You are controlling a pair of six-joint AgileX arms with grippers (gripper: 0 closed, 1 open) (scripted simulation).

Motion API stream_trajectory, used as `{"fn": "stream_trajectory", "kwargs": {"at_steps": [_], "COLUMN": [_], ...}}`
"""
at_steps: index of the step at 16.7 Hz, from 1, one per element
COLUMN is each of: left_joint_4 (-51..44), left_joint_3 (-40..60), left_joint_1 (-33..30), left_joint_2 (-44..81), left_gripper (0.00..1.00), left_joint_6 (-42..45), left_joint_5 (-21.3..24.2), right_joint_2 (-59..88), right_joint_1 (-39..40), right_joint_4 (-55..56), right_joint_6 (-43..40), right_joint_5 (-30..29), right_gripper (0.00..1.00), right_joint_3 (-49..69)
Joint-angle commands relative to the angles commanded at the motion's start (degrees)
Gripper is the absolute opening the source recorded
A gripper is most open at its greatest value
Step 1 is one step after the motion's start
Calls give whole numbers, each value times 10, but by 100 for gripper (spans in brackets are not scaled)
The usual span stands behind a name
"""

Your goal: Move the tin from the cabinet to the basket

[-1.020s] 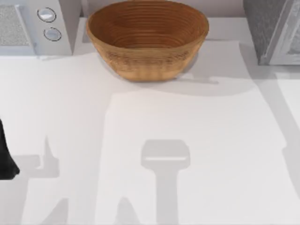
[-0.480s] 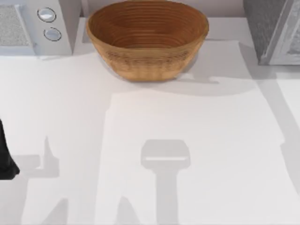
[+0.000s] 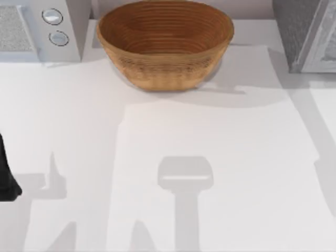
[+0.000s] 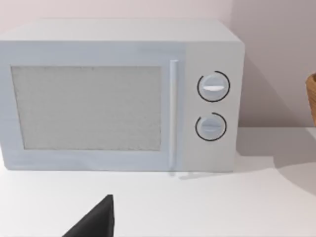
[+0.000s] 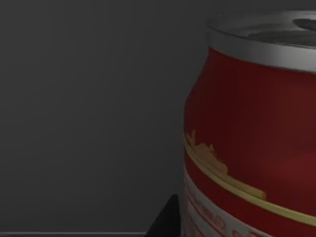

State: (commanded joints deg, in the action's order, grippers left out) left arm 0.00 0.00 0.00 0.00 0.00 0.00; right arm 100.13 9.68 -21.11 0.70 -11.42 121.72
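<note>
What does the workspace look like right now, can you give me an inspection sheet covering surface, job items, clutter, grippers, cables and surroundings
Surface: white table, shadows across it.
Job's things: basket at the far middle, nothing seen inside; cabinet at the far right corner; tin, red side and silver top, upright against a dark grey wall, very close to the right wrist camera.
Clutter: white microwave with two knobs, far left, door closed.
Grippers: left gripper at the table's left edge, a dark tip of it in the left wrist view; a dark finger of the right gripper shows beside the tin.
Cables: nothing seen.
Surroundings: pale wall behind the microwave.
</note>
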Motion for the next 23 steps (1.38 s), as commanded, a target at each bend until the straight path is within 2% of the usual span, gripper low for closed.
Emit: {"fn": "stream_trajectory", "kwargs": {"at_steps": [2, 3, 13, 23], "left_joint_4": [0, 0, 0, 0], "left_joint_3": [0, 0, 0, 0], "left_joint_1": [0, 0, 0, 0], "left_joint_2": [0, 0, 0, 0], "left_gripper": [100, 100, 100, 100], "left_joint_6": [0, 0, 0, 0], "left_joint_5": [0, 0, 0, 0], "right_joint_2": [0, 0, -10, -216], "right_joint_1": [0, 0, 5, 101], "right_joint_4": [0, 0, -8, -189], "right_joint_6": [0, 0, 0, 0], "right_joint_5": [0, 0, -4, -97], "right_gripper": [2, 0, 0, 0], "right_joint_3": [0, 0, -1, -27]}}
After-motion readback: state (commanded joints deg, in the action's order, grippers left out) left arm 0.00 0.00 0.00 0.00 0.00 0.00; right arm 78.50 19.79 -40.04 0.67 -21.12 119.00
